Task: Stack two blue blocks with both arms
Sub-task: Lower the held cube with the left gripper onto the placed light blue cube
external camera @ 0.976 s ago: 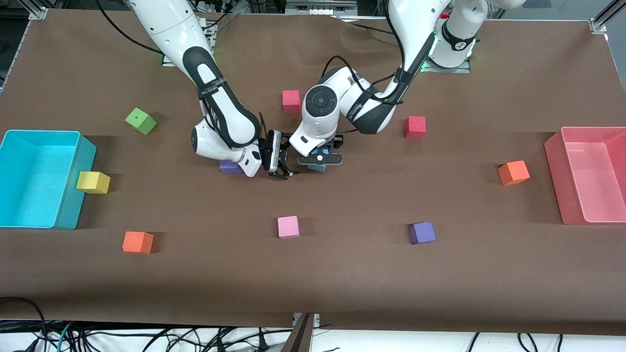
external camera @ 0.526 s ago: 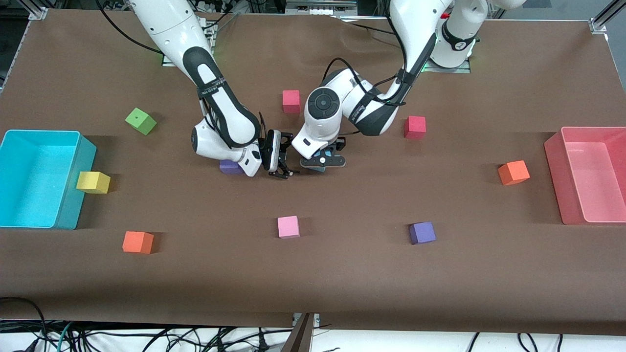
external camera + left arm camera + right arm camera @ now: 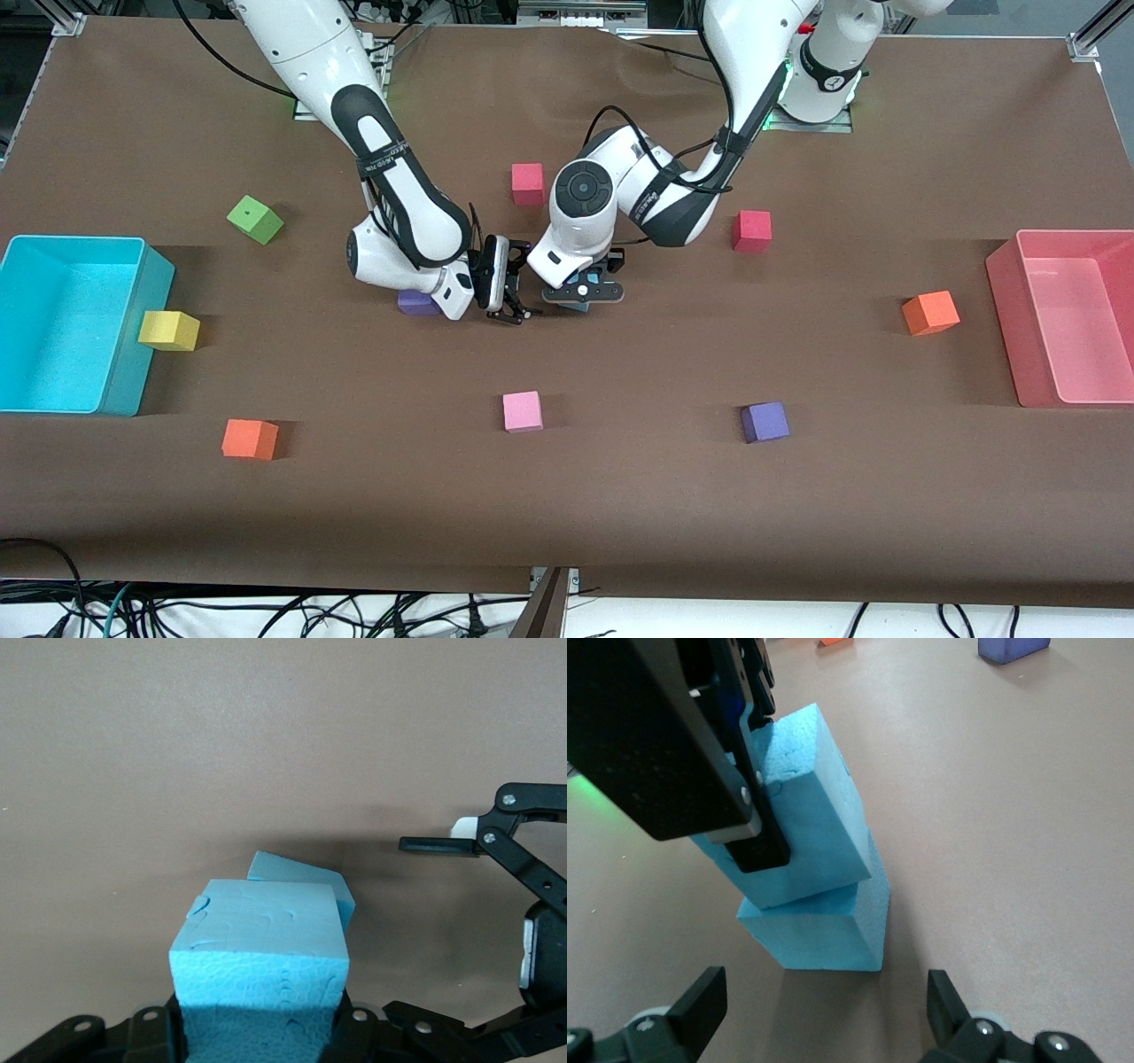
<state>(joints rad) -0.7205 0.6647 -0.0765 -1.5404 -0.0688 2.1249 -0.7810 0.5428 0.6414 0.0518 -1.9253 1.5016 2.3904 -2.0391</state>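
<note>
Over the middle of the table, my left gripper [image 3: 582, 292] is shut on a blue block [image 3: 811, 811]. This block is tilted and sits skewed on top of the second blue block [image 3: 824, 930], which stands on the table. From the left wrist view the held block [image 3: 261, 948] hides most of the lower one [image 3: 306, 877]. In the front view only a sliver of blue [image 3: 576, 307] shows under the gripper. My right gripper [image 3: 512, 312] is open and empty, low beside the pair toward the right arm's end, with its fingers [image 3: 700, 1001] apart and pointing at the lower block.
A purple cube [image 3: 416, 303] lies under the right wrist. Nearer the camera are a pink cube [image 3: 522, 411] and a purple cube [image 3: 765, 422]. Red cubes [image 3: 527, 183] [image 3: 751, 230] lie close to the arms. A cyan bin [image 3: 71, 239] and a pink bin [image 3: 1063, 235] stand at the table's ends.
The left gripper and its blue block have shifted slightly and tilted over the lower block. The right arm has not moved.
</note>
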